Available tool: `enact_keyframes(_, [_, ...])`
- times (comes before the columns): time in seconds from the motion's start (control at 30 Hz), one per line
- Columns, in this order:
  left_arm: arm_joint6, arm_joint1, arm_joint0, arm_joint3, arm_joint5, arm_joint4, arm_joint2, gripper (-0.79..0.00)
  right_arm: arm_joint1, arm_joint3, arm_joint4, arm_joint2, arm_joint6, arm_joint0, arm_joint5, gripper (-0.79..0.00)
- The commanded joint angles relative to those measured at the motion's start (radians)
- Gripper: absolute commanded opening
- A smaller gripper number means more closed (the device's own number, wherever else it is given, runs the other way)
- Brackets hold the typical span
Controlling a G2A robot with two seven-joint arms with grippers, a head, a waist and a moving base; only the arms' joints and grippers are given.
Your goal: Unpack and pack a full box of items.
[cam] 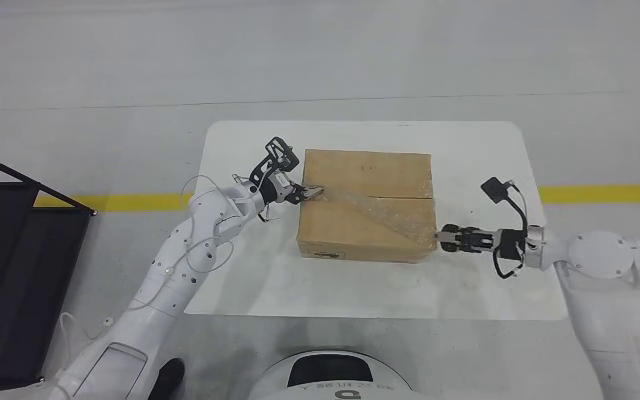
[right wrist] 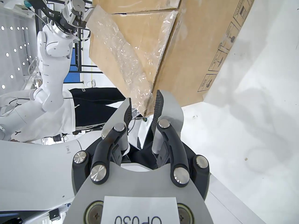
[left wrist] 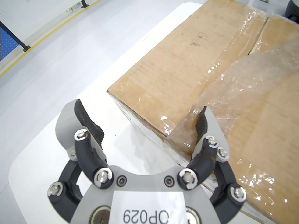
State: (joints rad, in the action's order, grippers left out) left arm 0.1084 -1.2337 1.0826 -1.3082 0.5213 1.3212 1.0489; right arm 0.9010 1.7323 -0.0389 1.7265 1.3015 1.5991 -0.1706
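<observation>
Barely started: cardboard box (cam: 366, 175) mid-frame, flaps shut, right gripper (right wrist: 143, 104) pinching half-peeled clear tape (cam: 385, 212), left gripper (left wrist: 140, 115) spread wide, nothing unpacked.

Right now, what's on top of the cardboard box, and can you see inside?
On the cardboard box, a crinkled strip of clear tape runs diagonally over the closed flaps, one end in the right gripper. The flaps hide whatever is inside.

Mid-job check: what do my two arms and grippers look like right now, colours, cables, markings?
Both arms have glossy white rounded shells; thin white cables loop along the left arm. The left gripper and right gripper match: silver-grey finger plates, black ribbed pads, curved black linkages with silver bolts, and a white printed label on each base.
</observation>
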Motion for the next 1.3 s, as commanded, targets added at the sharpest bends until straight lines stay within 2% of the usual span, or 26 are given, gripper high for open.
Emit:
enact_keyframes(0.0, [0.000, 0.000, 0.000, 0.000, 0.000, 0.000, 0.000, 0.000, -0.001, 0.002, 0.005, -0.004, -0.006, -0.002, 0.005, -0.785])
enact_keyframes(0.37, [0.000, 0.000, 0.000, 0.000, 0.000, 0.000, 0.000, 0.000, -0.007, 0.005, 0.048, -0.015, -0.085, -0.034, 0.066, -0.785])
enact_keyframes(0.87, [0.000, 0.000, 0.000, 0.000, 0.000, 0.000, 0.000, 0.000, -0.015, -0.108, 0.008, -0.026, -0.125, -0.158, 0.155, -0.785])
enact_keyframes(1.27, [0.000, 0.000, 0.000, 0.000, 0.000, 0.000, 0.000, 0.000, -0.015, -0.164, 0.060, -0.092, -0.201, -0.223, 0.240, -0.785])
